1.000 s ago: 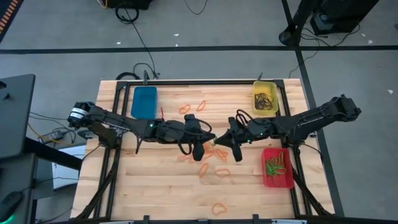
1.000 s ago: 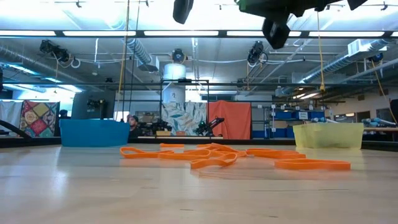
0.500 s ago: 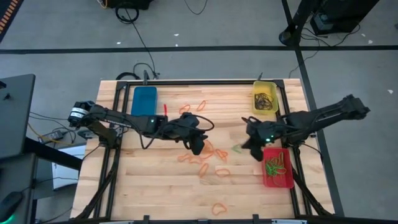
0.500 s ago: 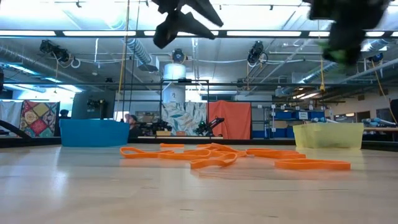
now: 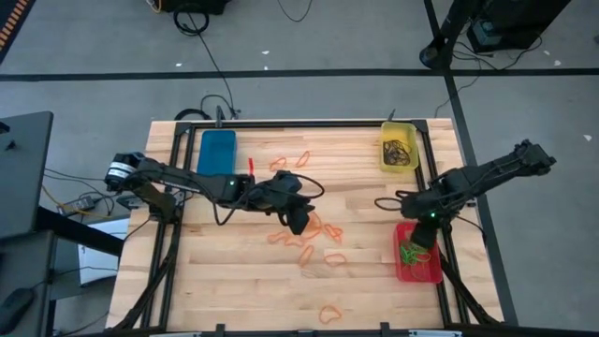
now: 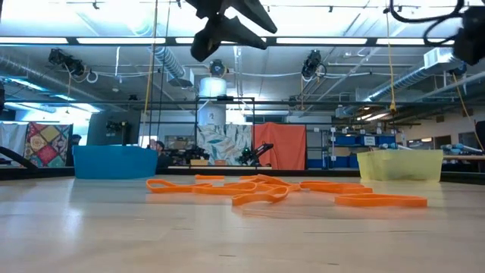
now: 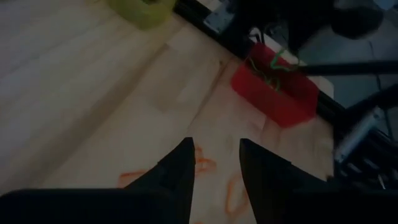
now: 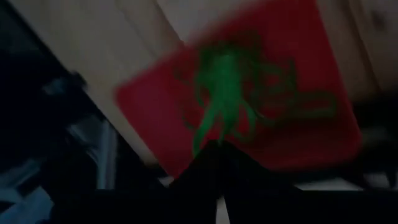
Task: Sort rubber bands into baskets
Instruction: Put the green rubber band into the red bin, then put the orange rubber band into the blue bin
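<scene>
several green rubber bands hang from right tool over red basket.

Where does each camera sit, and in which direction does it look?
High view: above the table, looking straight down; both arms show, left gripper over the orange bands, right gripper over the red basket.
Low view: at table-top height, looking level into the room; the left gripper hangs from above.
Left wrist view: on the left arm, looking past its open jaws.
Right wrist view: on the right arm, looking down into the red basket; green bands at its shut jaws.
Both wrist views share the red basket with green bands.
</scene>
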You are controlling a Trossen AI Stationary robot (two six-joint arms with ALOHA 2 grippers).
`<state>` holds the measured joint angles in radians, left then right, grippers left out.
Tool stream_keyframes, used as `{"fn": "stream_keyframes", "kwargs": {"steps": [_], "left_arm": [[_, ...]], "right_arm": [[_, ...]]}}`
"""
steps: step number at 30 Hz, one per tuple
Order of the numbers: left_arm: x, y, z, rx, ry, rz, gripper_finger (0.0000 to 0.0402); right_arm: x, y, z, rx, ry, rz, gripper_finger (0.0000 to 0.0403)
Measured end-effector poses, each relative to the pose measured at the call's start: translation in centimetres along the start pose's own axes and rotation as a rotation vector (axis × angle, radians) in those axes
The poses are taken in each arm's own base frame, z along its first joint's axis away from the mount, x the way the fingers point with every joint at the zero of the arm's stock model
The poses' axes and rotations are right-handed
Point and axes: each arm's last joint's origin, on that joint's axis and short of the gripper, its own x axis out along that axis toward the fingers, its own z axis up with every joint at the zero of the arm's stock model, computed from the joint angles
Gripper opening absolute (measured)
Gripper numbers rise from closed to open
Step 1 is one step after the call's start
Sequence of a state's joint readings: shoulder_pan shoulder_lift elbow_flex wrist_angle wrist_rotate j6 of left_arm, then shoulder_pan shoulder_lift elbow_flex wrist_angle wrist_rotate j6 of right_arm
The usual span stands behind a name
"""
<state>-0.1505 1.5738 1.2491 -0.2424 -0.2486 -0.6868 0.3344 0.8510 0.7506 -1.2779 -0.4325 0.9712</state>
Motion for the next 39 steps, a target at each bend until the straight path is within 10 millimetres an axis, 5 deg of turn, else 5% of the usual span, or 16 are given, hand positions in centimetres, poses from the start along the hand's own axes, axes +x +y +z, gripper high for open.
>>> {"fn": "stream_keyframes", "kwargs": {"steps": [7, 15, 23, 32, 39], "left_arm": [[0.6, -0.4, -0.9, 0.031, 0.128, -0.12, 0.0131], [0.6, -0.5, -1.4, 0.042, 0.226, -0.192, 0.0131], [-1.2, 0.9, -1.7, 0.175, 0.325, -0.082, 0.0131], [-2.2, 5.4, 1.2, 0.315, 0.334, 0.039, 0.0131], [-0.2, 11.7, 2.6, 0.317, 0.353, 0.172, 0.0131]], "right_arm": [[0.1, -0.2, -0.5, 0.063, 0.036, -0.031, 0.0043], [0.1, -0.3, -0.4, 0.138, -0.032, -0.074, 0.014], [0.4, -0.4, 0.0, 0.497, -0.131, -0.148, 0.0216], [0.2, 2.0, 2.2, 0.491, -0.483, 0.081, 0.0209], [-1.8, 4.6, 4.6, 0.179, -0.732, 0.345, 0.0206]]}}
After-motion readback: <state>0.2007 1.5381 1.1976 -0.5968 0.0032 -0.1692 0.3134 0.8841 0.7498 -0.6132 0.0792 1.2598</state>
